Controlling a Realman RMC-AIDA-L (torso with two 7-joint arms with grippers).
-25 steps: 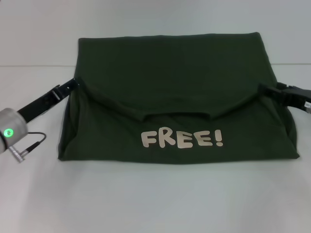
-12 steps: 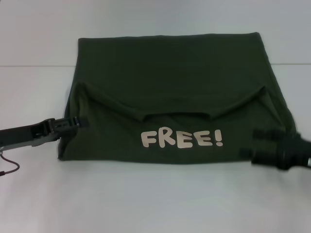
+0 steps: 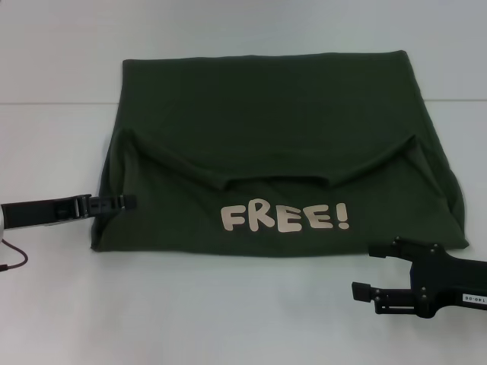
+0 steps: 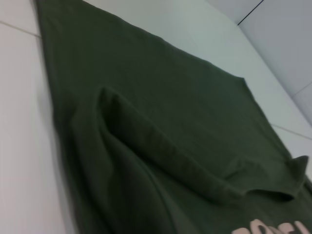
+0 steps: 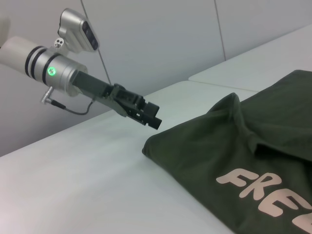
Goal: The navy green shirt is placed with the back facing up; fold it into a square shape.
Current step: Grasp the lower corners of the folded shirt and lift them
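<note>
The white surface (image 3: 228,319) carries the navy green shirt (image 3: 274,144), which lies spread across its middle as a broad folded shape. The near part of the shirt is turned over onto the rest, so the pale "FREE!" lettering (image 3: 285,217) faces up close to the near edge, with the folded sleeves forming two raised ridges that run toward the neckline above the lettering.

The left gripper (image 3: 125,201) reaches in level from the shirt's left side. Its tip sits right at the shirt's left edge, a little above the near left corner; whether it touches the cloth cannot be told. In the right wrist view the same gripper (image 5: 152,120) hangs just above that corner, and its jaws are spread apart with no cloth between them.

The right gripper (image 3: 367,270) is off the shirt, over bare surface just in front of the near right corner. Its jaws are spread, one above the other, and nothing is between them.
</note>
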